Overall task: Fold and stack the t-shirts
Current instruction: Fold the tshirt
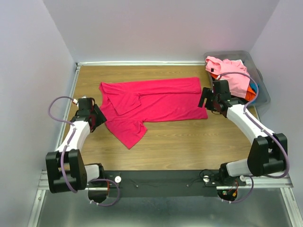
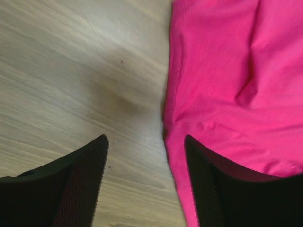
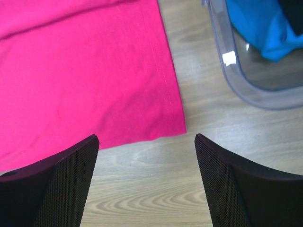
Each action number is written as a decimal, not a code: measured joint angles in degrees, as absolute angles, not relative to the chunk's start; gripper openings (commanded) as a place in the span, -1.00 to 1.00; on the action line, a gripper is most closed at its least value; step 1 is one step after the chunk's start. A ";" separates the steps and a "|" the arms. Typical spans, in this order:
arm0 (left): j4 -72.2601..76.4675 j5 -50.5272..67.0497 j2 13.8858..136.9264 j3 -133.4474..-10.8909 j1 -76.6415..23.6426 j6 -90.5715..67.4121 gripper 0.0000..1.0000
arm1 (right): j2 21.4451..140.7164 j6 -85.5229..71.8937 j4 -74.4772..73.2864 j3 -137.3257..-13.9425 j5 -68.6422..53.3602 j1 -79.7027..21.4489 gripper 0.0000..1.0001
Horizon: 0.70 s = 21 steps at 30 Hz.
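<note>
Currently on the wooden table: one crimson-magenta t-shirt, spread flat and running left to right across the middle. Its hem end is to the right, one sleeve points toward the near edge, and creases and a turned-over flap lie near its left end. Left gripper: low at the shirt's left edge. In its wrist view the left gripper has its jaws set wide apart with nothing between them. One finger is over bare wood and the other over the crimson-magenta t-shirt, whose seamed edge runs down between the two. Right gripper: at the shirt's right end, just beside the hem. In its wrist view the right gripper is likewise spread wide and grips nothing, with the hem corner of the crimson-magenta t-shirt and bare wood showing in the gap. Grey translucent bin: at the far right corner of the table, just behind the right arm. Its contents are a light pink t-shirt heaped on top and spilling over the rim, an orange t-shirt below it, and a sliver of blue t-shirt. From the right wrist, the curved wall of the bin stands apart from the crimson hem, with the blue t-shirt inside it.
</note>
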State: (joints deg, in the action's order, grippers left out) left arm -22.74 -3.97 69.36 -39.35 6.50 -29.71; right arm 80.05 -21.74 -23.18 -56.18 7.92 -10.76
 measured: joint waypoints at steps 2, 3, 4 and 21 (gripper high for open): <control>-22.96 -3.97 71.37 -39.18 5.39 -30.11 0.40 | 80.03 -22.52 -23.18 -55.11 7.88 -10.76 0.75; -22.92 -3.99 72.99 -39.35 4.62 -30.26 0.40 | 80.03 -22.85 -23.07 -54.43 7.88 -10.76 0.75; -22.94 -3.99 73.95 -39.55 4.29 -30.30 0.40 | 80.03 -23.20 -23.24 -53.32 7.86 -10.76 0.75; -21.96 -7.94 82.30 -44.34 1.74 -32.25 0.30 | 79.83 -24.01 -23.38 -49.91 7.53 -10.76 0.71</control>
